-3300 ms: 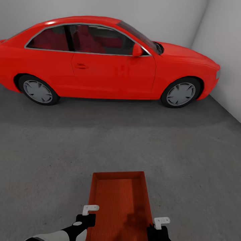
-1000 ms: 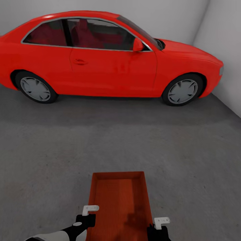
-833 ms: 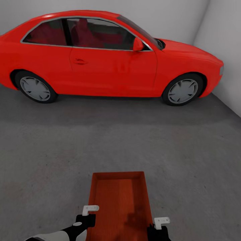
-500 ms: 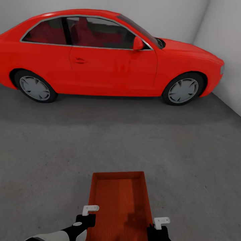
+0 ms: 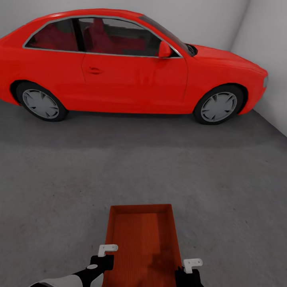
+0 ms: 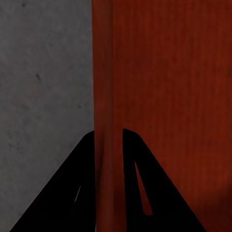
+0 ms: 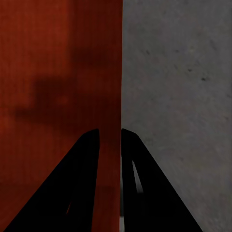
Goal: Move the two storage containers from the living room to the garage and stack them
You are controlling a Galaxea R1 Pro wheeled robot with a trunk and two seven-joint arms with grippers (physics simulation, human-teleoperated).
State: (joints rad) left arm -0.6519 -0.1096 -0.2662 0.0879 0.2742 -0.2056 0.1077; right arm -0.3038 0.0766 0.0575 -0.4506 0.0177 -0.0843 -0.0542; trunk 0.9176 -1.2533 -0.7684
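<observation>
Left gripper point(image 6: 108, 137): black fingers pinched on the bin's point(image 5: 140, 239) left side wall, one finger inside, one outside. Right gripper point(image 7: 110, 137): same clamp on the right wall, fingers astride the rim. In the head view both grippers sit at the bin's near end, left point(image 5: 107, 252) and right point(image 5: 192, 264), white tips showing above the rim. Bin is orange-red, open-topped, empty, ribbed bottom, long axis pointing away from the robot, carried between the arms over the floor point(image 5: 223, 187). Whether it touches the concrete, cannot tell. Grey concrete all round. Well beyond, a red car point(image 5: 131, 63) stands side-on against white walls point(image 5: 263, 36).
</observation>
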